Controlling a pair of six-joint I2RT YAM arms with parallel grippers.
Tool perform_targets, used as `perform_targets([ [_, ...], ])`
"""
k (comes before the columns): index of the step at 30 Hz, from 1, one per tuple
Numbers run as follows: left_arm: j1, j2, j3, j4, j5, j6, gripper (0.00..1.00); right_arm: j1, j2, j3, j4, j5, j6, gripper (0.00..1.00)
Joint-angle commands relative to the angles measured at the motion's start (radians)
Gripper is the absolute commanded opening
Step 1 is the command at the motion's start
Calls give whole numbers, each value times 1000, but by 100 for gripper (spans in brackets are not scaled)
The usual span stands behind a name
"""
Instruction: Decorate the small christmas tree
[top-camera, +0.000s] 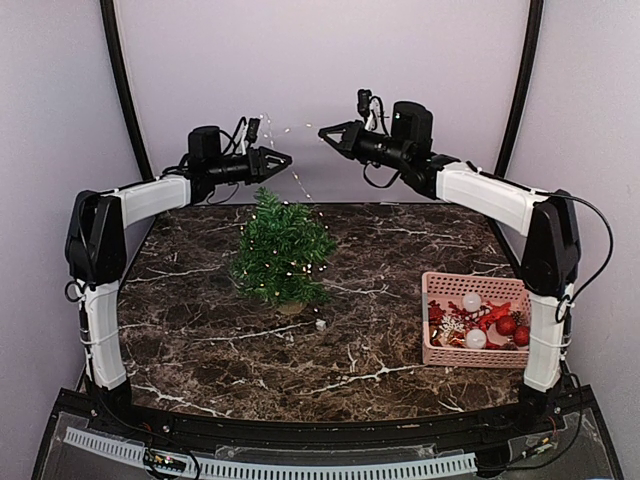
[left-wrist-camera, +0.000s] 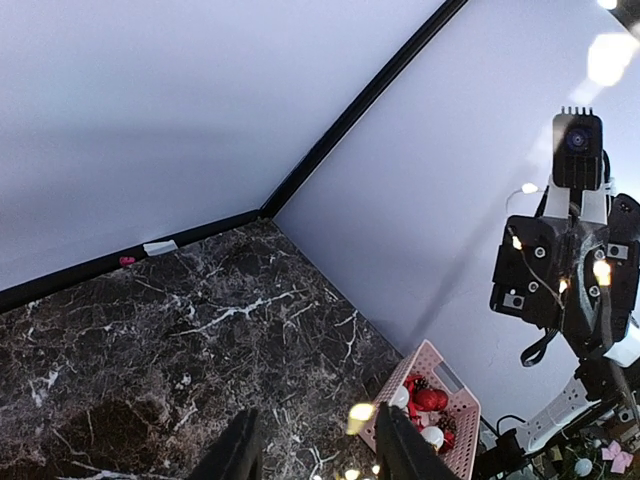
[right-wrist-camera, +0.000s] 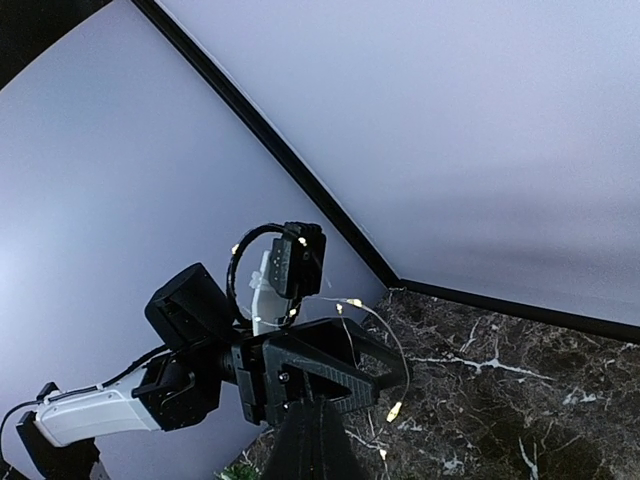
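The tree is seen upright on the table, left of the middle and toward the back, with small lit bulbs scattered over its branches. Both arms are raised above and behind it, with their tips turned toward each other and apart. The left fingers are held over the treetop; in the left wrist view a narrow gap is shown between them, with a lit bulb of the string in that gap; whether the wire is pinched there cannot be told. The right fingers are seen pressed together, and in the top view the string is traced in an arc from the left arm to their tip, so it is taken as held there. A further run of the string is seen dropping from near the left fingers to the tree. A pink basket is placed at the right of the table, well apart from the tree; white and red balls are seen inside it. A small white piece is seen on the table just in front of the tree.
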Motion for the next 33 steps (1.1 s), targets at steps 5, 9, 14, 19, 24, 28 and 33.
perform_targets([
  [5, -3, 5, 20, 66, 12, -43, 14, 13, -55, -24, 56, -16, 1, 0],
  [9, -1, 5, 20, 59, 13, -24, 0, 14, -73, -54, 64, -8, 3, 0],
  [14, 19, 13, 17, 26, -20, 47, 0, 20, -117, -111, 75, -6, 3, 0],
  [19, 47, 33, 15, -5, -23, 136, 0, 53, -136, -149, 68, -13, -3, 0],
  [24, 87, 25, -18, 0, -8, 171, 0, 99, -134, -151, 36, -30, -17, 0],
  [28, 113, -22, -109, 68, -7, 181, 0, 142, -150, -144, -10, -47, -58, 0],
  [33, 140, -110, -262, 191, -20, 204, 0, 200, -185, -144, -118, -53, -134, 0],
])
